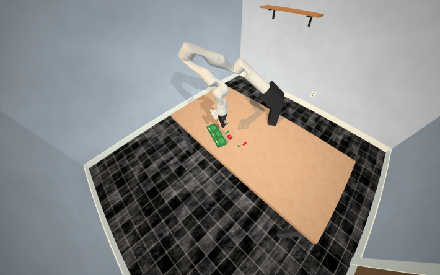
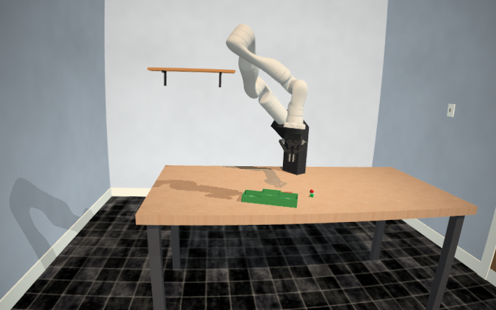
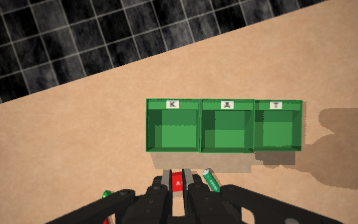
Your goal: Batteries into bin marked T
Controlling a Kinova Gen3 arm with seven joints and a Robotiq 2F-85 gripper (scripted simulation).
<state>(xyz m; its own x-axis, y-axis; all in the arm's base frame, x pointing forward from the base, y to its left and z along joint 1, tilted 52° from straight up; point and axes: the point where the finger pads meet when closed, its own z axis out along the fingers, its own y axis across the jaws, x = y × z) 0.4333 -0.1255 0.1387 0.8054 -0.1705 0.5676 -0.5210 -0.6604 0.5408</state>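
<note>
Three joined green bins [image 1: 217,135] [image 2: 269,199] stand near the table's edge, marked K [image 3: 172,135], A [image 3: 226,135] and T [image 3: 277,135]; all three look empty in the wrist view. A green battery [image 3: 211,180] [image 1: 226,131] lies on the table just beside the bins. A red thing [image 3: 177,183] [image 1: 228,137] lies on the table below my fingers and shows through the gap between them. My gripper [image 3: 177,181] [image 1: 223,123] [image 2: 291,156] is open and empty, raised well above the table beside the bins.
A green thing [image 3: 107,193] shows at the wrist view's lower edge. A red piece [image 1: 244,143] and a small green piece [image 1: 238,145] lie farther out on the table [image 1: 283,170]; they also show in the exterior view [image 2: 311,193]. The black arm base [image 1: 272,102] stands at the back.
</note>
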